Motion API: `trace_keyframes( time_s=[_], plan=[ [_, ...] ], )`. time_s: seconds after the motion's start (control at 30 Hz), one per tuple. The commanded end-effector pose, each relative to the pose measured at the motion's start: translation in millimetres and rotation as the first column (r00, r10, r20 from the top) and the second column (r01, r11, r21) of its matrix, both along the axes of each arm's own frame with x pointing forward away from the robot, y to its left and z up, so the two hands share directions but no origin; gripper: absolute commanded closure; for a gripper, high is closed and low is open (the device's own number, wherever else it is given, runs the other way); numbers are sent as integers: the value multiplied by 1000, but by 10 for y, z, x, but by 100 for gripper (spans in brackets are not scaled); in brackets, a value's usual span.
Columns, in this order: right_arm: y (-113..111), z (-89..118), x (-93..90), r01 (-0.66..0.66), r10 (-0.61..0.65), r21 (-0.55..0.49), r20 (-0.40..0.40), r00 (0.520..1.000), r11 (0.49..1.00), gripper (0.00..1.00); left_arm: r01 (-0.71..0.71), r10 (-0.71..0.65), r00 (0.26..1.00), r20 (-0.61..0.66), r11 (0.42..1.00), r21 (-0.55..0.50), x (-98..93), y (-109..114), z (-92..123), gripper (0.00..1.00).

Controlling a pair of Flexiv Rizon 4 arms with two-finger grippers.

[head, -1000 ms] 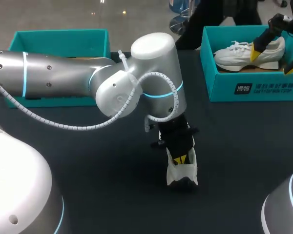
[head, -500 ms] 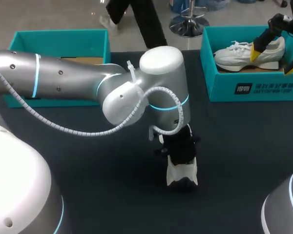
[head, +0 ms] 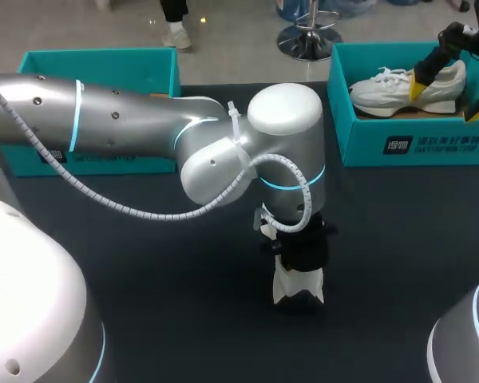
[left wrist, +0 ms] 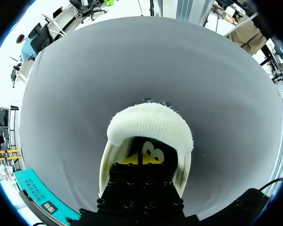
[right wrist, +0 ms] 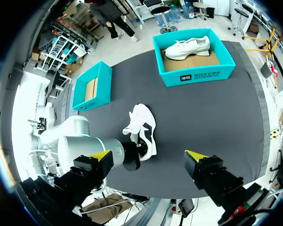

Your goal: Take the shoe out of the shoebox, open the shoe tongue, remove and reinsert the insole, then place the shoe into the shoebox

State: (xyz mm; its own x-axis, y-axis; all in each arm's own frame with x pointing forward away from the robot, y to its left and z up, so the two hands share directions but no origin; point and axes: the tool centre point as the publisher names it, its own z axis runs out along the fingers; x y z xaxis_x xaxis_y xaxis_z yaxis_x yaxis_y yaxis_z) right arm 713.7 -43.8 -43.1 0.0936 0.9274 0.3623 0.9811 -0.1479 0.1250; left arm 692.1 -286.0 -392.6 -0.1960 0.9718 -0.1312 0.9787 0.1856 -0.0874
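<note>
A white shoe with black panels stands on the dark table, mid-front, and also shows far below in the right wrist view. My left gripper points straight down into it. In the left wrist view its yellow tips are shut together inside the shoe's opening, behind the white padded collar. Whether they pinch anything thin is hidden. My right gripper hangs open and empty high at the back right, over the right shoebox. Its fingers stand wide apart.
The right teal shoebox holds a second white shoe. Another teal shoebox with a cardboard floor stands at the back left. My left arm spans the table's middle. Dark cloth surrounds the shoe.
My left arm's wrist has swung to the right over the shoe, and its black body now hides the yellow tips seen earlier. The shoe and right gripper have stayed put.
</note>
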Motion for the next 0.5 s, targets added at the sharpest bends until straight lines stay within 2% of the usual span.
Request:
trace_keyframes(
  time_s=[0.03, 0.3, 0.5],
  plan=[
    [9, 10, 22, 0, 0, -2, -5, 1000, 1000, 0, 8, -9, 999, 38, 1000, 16, -35, 50, 79, 100],
    [9, 10, 22, 0, 0, -2, -5, 1000, 1000, 0, -4, 3, 999, 35, 1000, 20, -51, 29, -171, 100],
    [9, 10, 22, 0, 0, -2, -5, 1000, 1000, 0, 16, -18, 997, 69, 1000, 26, 37, 47, 10, 100]
  ],
)
